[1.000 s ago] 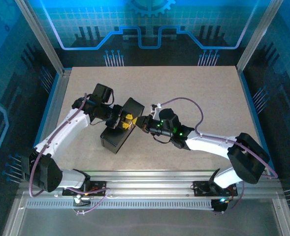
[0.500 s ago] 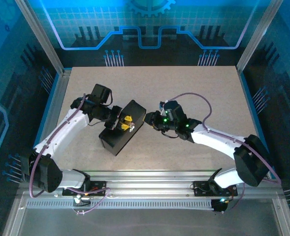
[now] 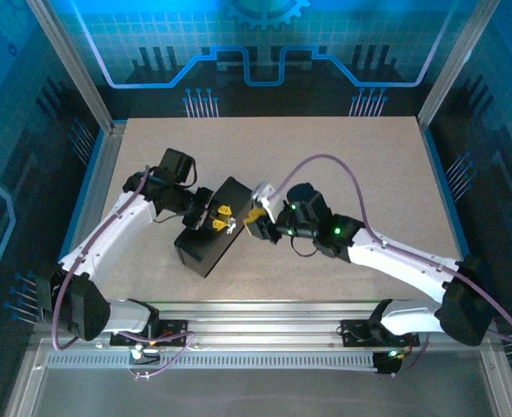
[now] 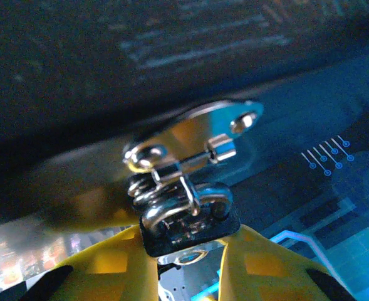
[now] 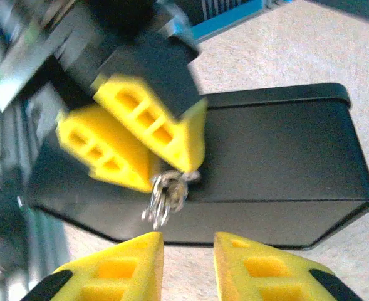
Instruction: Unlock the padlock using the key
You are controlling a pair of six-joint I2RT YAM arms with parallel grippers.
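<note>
In the left wrist view the padlock (image 4: 190, 229), a small black body with a silver shackle, hangs from the metal hasp (image 4: 197, 135) of the dark box. My left gripper (image 4: 189, 266) is shut on the padlock body, one yellow finger on each side. A silvery bunch of rings (image 5: 165, 197) dangles just below those fingers; I cannot tell the key apart from the rings. My right gripper (image 5: 187, 251) stands open a little to the right of the bunch, apart from it, with nothing between its fingers. From above, the left gripper (image 3: 219, 217) and right gripper (image 3: 257, 219) face each other over the box.
The black box (image 3: 205, 239) lies askew on the beige tabletop (image 3: 351, 156), left of centre. Its long side wall (image 5: 278, 213) faces the right gripper. Metal frame posts and blue panels ring the table. Open tabletop lies behind and to the right.
The right gripper went from shut to open. It drew back from the padlock, then came in again higher with its wrist turned. The left gripper kept its hold and place.
</note>
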